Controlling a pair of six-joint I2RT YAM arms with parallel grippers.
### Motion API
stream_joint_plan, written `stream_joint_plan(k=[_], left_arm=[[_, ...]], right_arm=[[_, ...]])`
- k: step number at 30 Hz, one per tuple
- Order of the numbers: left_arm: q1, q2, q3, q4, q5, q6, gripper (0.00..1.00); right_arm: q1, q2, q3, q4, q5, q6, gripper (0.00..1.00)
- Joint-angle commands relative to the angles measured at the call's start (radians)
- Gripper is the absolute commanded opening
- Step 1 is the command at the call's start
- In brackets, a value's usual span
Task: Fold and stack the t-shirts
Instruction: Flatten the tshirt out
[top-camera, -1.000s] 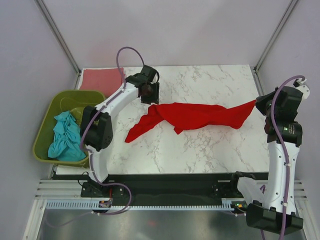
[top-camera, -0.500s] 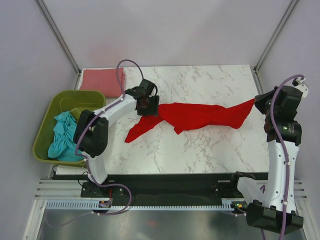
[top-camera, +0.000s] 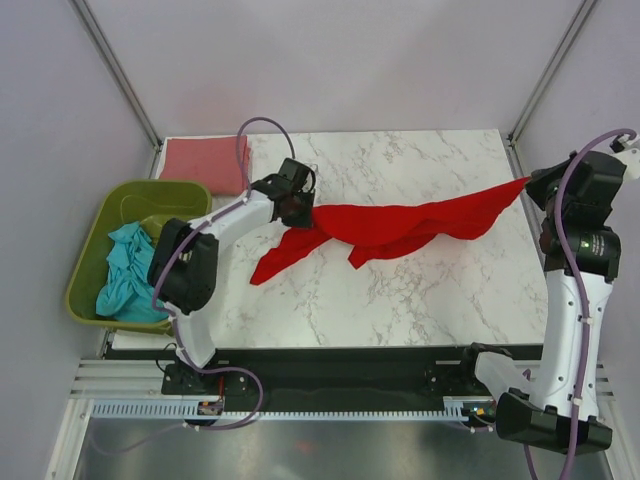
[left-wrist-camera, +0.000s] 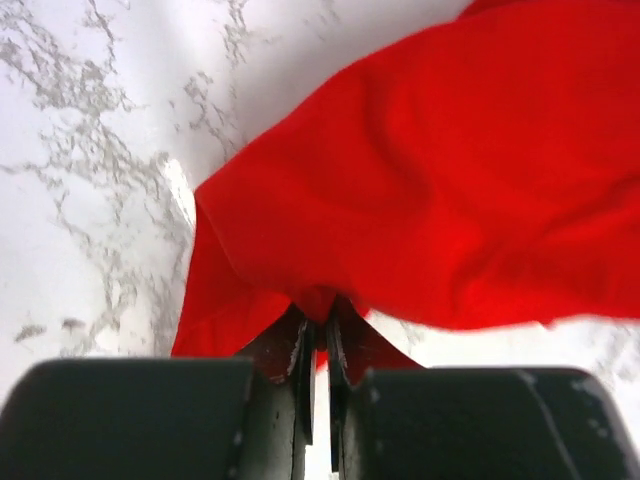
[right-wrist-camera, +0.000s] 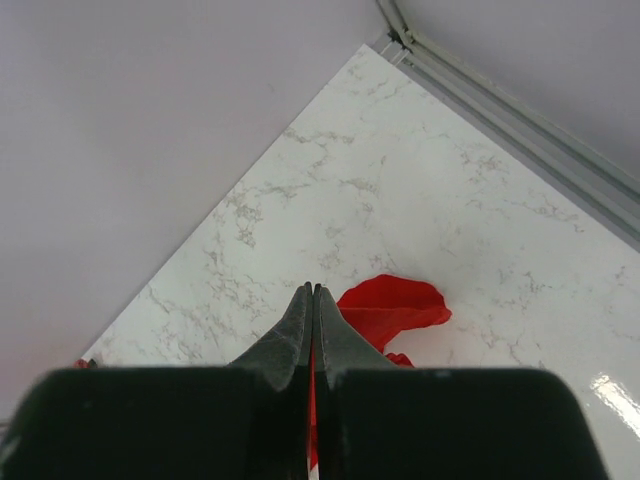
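Stretching across the middle of the table (top-camera: 400, 310), the red t-shirt (top-camera: 390, 225) is held at both ends, and this is judged to be a spreading step so that it can be laid flat before folding. Nearest, the marble top is seen bare and glossy, with grey veins, which suggests cloth will slide on it easily. At the near left, off the table's edge, the teal t-shirt (top-camera: 128, 272) is left crumpled in the olive-green basket (top-camera: 86, 262), apparently waiting its turn. Farther in, the left end of the red cloth is pinched by the left gripper (left-wrist-camera: 320, 312), its fingers pressed together on a bunched fold low at the surface, while a loose flap is left trailing toward the near left. At the right edge, the other end is clamped by the right gripper (right-wrist-camera: 313, 290), whose fingers are closed tight with red cloth caught between them; this end is raised above the table, so the shirt is drawn into a taut, twisted band rather than a flat sheet. At the far left corner, the pink t-shirt (top-camera: 203, 160) is seen folded flat, likely the start of the stack. Beyond, the workspace is enclosed by plain pale walls (top-camera: 350, 60) and slanted metal frame posts (top-camera: 120, 80).
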Motion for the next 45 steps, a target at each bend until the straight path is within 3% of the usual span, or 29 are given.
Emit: stream_joint_plan(k=[1,5,7,11,14,16,19,21,24,27,30,33,37,39,41,45], left_arm=[[0.001,-0.213,-0.029,-0.032,0.119,0.024,0.09],[0.001,-0.356,-0.074,-0.138,0.318,0.033,0.12],[0.001,-0.438,-0.079,-0.203,0.399,0.032,0.07],[0.001,-0.569,-0.083,-0.298,0.47,0.053,0.03],[0.008,-0.601,-0.062,-0.35,0.432,0.088,0.06],[0.043,-0.569,-0.063,-0.361,0.446,0.092,0.11],[0.117,-0.5,-0.069,-0.359,0.492,0.087,0.13],[0.146,-0.398,-0.047,-0.355,0.44,0.069,0.23],[0.172,-0.245,0.051,-0.339,0.185,0.03,0.33],[0.172,-0.135,0.156,-0.295,0.151,-0.003,0.4],[0.149,-0.117,0.201,-0.292,0.151,-0.037,0.43],[0.044,-0.192,0.127,-0.263,0.05,-0.073,0.42],[-0.065,-0.325,-0.051,-0.131,0.136,-0.181,0.42],[-0.087,-0.377,-0.216,0.004,0.176,-0.299,0.42],[-0.124,-0.425,-0.345,0.115,0.185,-0.367,0.48],[-0.18,-0.399,-0.398,0.164,0.127,-0.382,0.58]], right_arm=[[-0.006,-0.029,0.123,-0.045,0.145,-0.051,0.0],[-0.004,-0.05,0.204,-0.116,0.235,-0.065,0.0],[-0.006,-0.061,0.263,-0.149,0.285,-0.07,0.0],[-0.004,-0.056,0.356,-0.172,0.342,-0.086,0.0],[-0.004,-0.035,0.396,-0.165,0.353,-0.086,0.0],[-0.006,-0.003,0.393,-0.153,0.347,-0.083,0.0],[-0.006,0.023,0.353,-0.116,0.328,-0.076,0.0],[-0.006,0.04,0.282,-0.059,0.287,-0.064,0.0],[-0.004,0.063,0.162,0.01,0.171,-0.039,0.0],[-0.006,0.079,0.031,0.085,0.089,-0.024,0.0],[-0.004,0.093,-0.056,0.116,0.109,-0.039,0.0],[-0.004,0.111,-0.093,0.113,0.179,-0.059,0.0],[-0.006,0.126,-0.119,0.113,0.206,-0.054,0.0],[-0.004,0.123,-0.127,0.114,0.206,-0.05,0.0],[-0.004,0.122,-0.127,0.119,0.206,-0.051,0.0],[-0.006,0.103,-0.118,0.119,0.189,-0.048,0.0]])
